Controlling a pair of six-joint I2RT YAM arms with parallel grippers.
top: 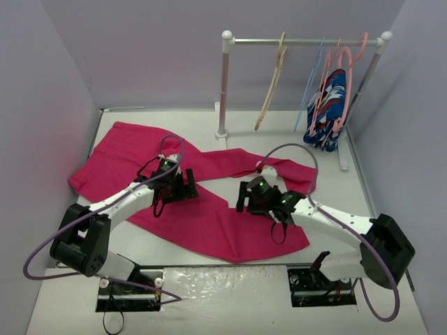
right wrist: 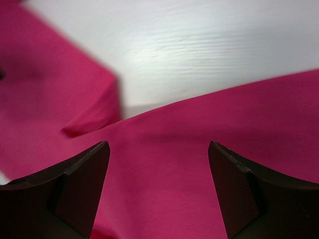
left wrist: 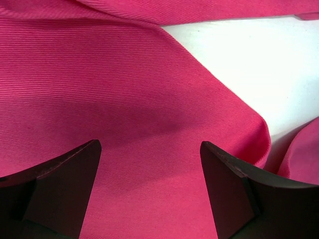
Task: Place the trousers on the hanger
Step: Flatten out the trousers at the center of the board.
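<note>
The magenta-pink trousers [top: 209,225] lie spread across the white table, one leg reaching toward the back right. My left gripper [top: 187,185] hovers low over the cloth near its middle. In the left wrist view it [left wrist: 149,144] stands open, with only flat fabric [left wrist: 124,89] between the fingers. My right gripper [top: 242,197] faces it from the right, also low over the trousers [right wrist: 199,129]. It [right wrist: 158,144] is open, with nothing pinched. The pale beige hanger [top: 272,80] hangs on the rail at the back, far from both grippers.
A white rail [top: 304,42] on two posts stands at the back. It also carries a thin blue wire hanger [top: 311,87], salmon-pink hangers [top: 343,77] and a blue patterned garment [top: 330,108]. Grey walls close in left, right and back. Bare table [top: 279,132] shows between the legs.
</note>
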